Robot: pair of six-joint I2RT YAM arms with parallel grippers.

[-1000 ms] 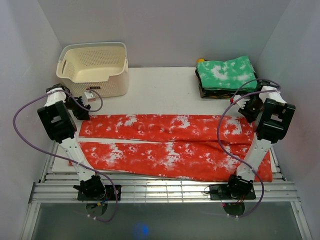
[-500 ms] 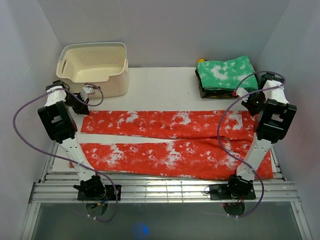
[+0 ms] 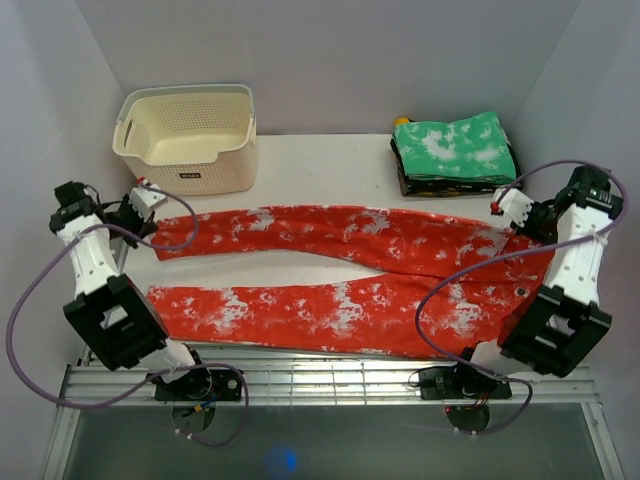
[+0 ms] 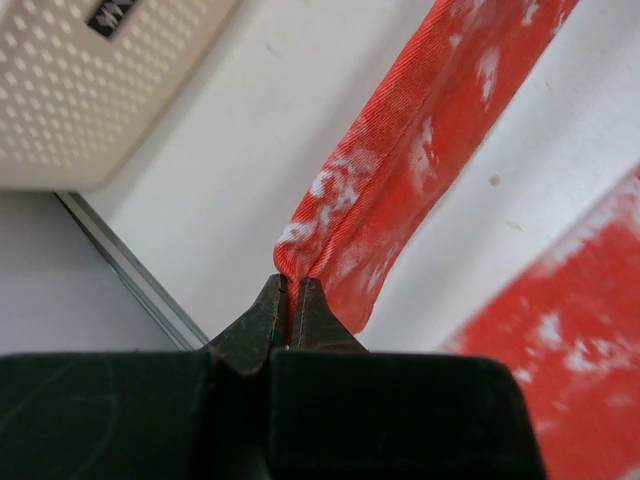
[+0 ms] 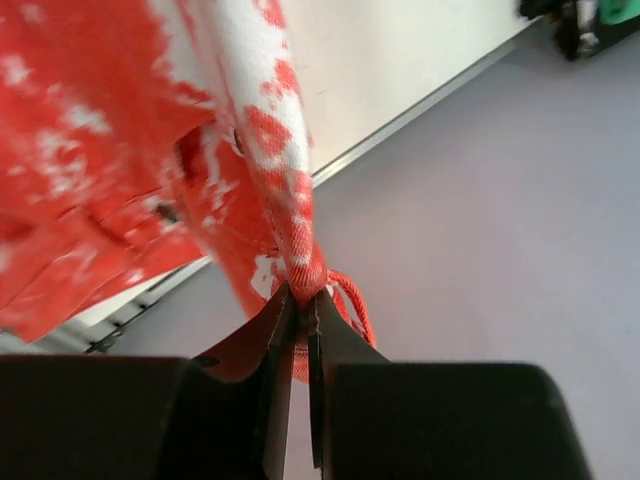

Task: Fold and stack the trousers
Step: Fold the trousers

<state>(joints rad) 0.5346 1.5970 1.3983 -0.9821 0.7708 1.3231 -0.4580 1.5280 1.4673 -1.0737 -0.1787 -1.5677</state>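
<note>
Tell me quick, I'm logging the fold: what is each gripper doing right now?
Left gripper: shut on the trousers, pinching the far leg's cuff end.
Right gripper: shut on the trousers, pinching the waist end.

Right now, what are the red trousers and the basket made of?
The trousers look like soft woven cloth with a matte finish: they sag and crease, and a fine diagonal weave shows up close. The basket is probably stiff cream plastic, smooth and slightly shiny, with neat rows of moulded holes.

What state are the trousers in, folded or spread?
Spread: trousers lie full length, legs side by side; left pincer and right pincer grip opposite ends.
</note>
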